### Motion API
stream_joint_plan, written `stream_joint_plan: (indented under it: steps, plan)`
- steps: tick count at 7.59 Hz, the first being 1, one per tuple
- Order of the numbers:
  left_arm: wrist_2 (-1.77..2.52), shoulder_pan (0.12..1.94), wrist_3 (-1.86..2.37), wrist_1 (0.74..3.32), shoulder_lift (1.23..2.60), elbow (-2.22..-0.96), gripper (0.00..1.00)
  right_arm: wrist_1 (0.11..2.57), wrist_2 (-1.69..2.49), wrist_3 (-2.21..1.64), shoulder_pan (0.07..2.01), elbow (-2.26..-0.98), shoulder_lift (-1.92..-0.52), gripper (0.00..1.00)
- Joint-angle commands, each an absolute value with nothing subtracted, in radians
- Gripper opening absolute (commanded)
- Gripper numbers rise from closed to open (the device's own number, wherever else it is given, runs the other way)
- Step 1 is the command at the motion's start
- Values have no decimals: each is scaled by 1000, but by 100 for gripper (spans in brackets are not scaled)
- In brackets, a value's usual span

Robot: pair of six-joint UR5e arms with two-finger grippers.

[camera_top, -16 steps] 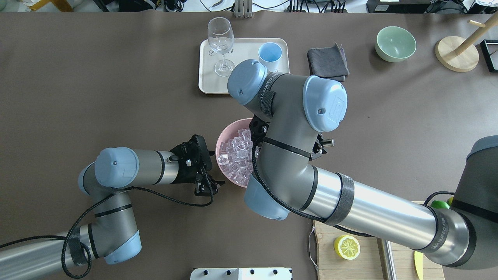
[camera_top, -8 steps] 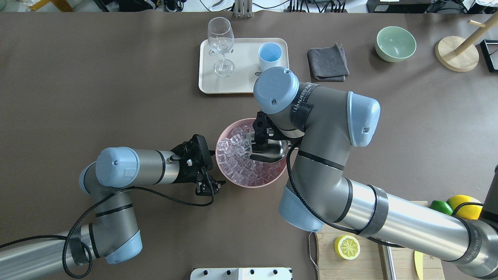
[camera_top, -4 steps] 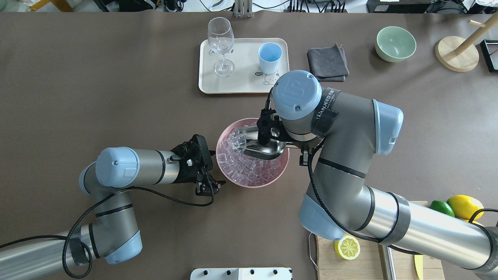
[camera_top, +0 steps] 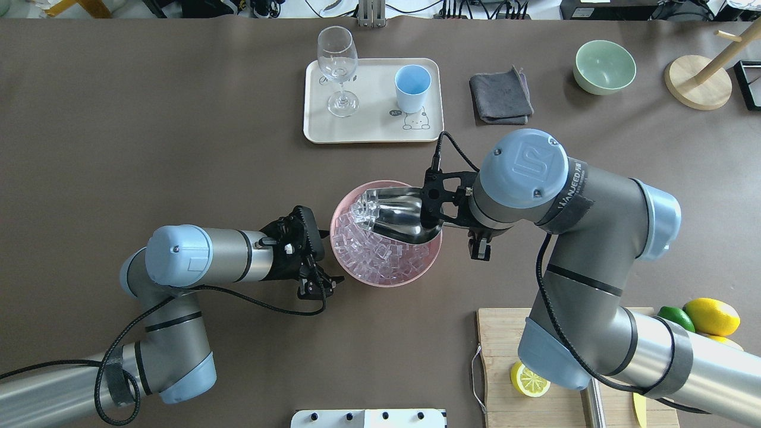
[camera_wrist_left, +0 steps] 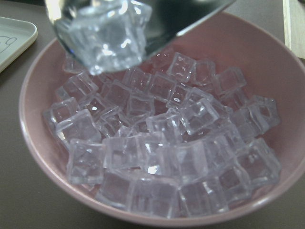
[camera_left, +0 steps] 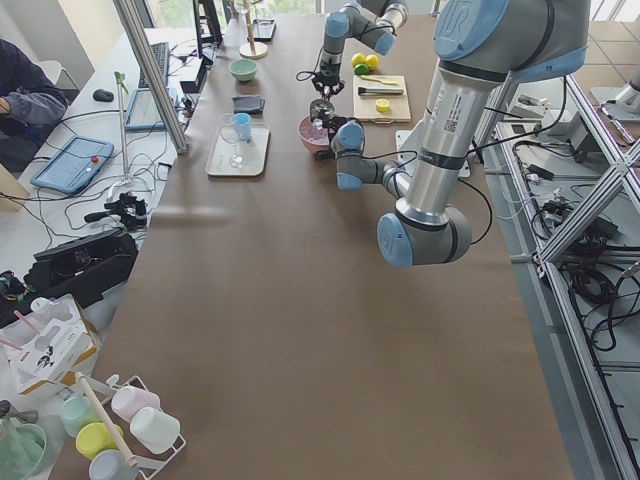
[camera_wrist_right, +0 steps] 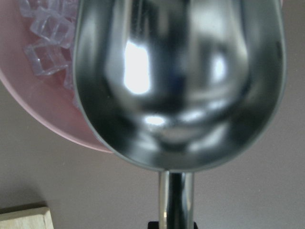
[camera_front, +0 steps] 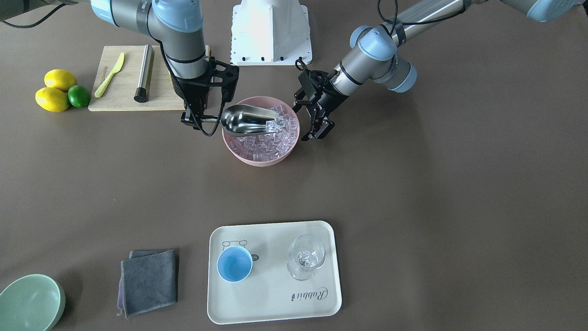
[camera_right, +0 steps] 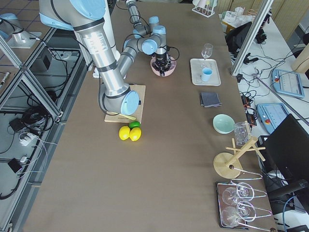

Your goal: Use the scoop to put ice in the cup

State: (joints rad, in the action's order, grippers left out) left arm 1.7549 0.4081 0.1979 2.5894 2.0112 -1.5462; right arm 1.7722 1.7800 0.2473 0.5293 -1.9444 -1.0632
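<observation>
Overhead exterior, nearest first: wooden board (camera_top: 496, 339) at lower right with a halved lemon (camera_top: 529, 381) on it. Next, at mid-table, left gripper (camera_top: 320, 284) with fingers spread, gripping nothing, just beside the pink bowl (camera_top: 386, 284) on its left side. Heaped inside the bowl: ice (camera_top: 380, 255). Over the bowl, the scoop (camera_top: 395, 217), trough upward, mouth pointing left, a few cubes at its lip. Right gripper (camera_front: 198, 120) pinched on the scoop's rod handle, clearest from the front-facing camera. Farthest, a cream tray (camera_top: 368, 131) bearing the cup (camera_top: 412, 88), upright, and a stemmed glass (camera_top: 337, 65), the two apart; both well apart from the bowl.
</observation>
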Motion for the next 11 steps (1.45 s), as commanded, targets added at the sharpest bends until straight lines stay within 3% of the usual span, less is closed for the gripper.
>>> stream_joint_plan:
  steps: [1,3,7,11]
  plan:
    - [1755,408,198,2591,2011,-1546,98,1492,1773,116,531,-1994,-1176,0]
    - [1755,408,198,2591,2008,-1546,98,1387,1770,9,563,-1997,-1178,0]
    - [1755,425,195,2618,1988,-1548,98,1402,1845,-85,675,-1980,-1192,0]
    - [1877,598,240,2712,1892,-1548,98,1979,2162,-176,799,-1873,-985,0]
